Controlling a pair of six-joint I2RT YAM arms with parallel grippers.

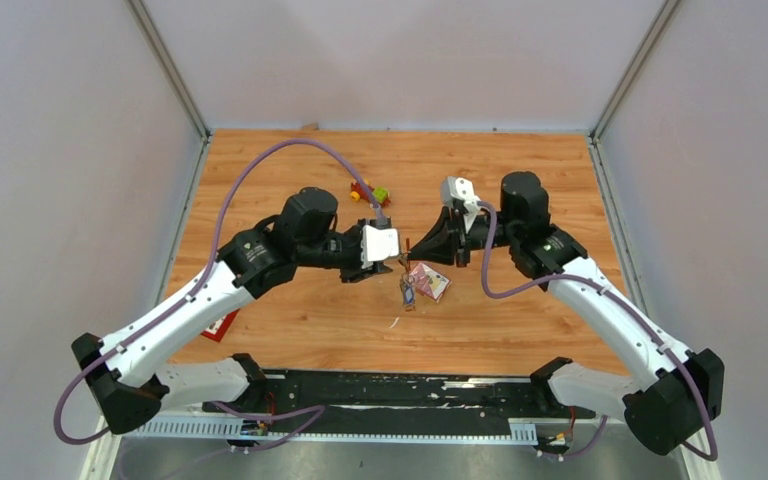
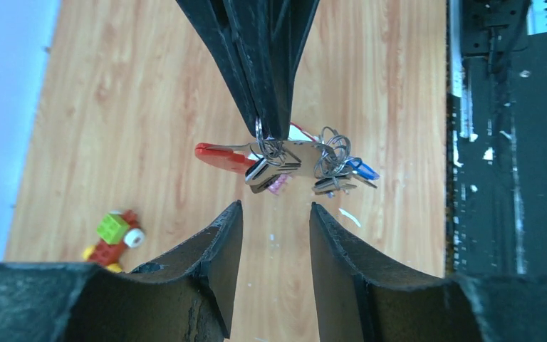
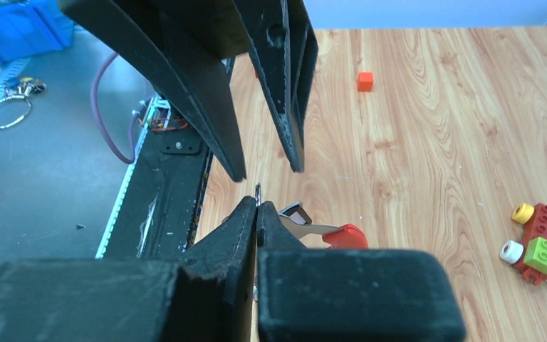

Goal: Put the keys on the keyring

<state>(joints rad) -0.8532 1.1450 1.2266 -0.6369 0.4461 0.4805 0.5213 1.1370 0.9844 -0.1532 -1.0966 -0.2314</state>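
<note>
My right gripper (image 3: 257, 204) is shut on the thin metal ring of the keyring (image 2: 259, 137), held above the table. Under the ring hang a red fob (image 2: 219, 157) and a grey fob (image 2: 269, 172). A cluster of wire loops and small keys (image 2: 333, 169), one with a blue head (image 2: 364, 171), dangles beside them. My left gripper (image 2: 276, 208) is open just short of the ring, with nothing between its fingers. From above, both grippers meet tip to tip, left gripper (image 1: 390, 263) and right gripper (image 1: 409, 245), with the keys (image 1: 407, 291) hanging below.
A pink foil packet (image 1: 430, 281) lies under the hanging keys. A red-yellow-green toy car (image 1: 370, 193) sits behind the left gripper. A small orange cube (image 3: 365, 81) lies on the wood. A red flat item (image 1: 220, 326) shows under the left arm. The black base rail (image 1: 390, 390) runs along the near edge.
</note>
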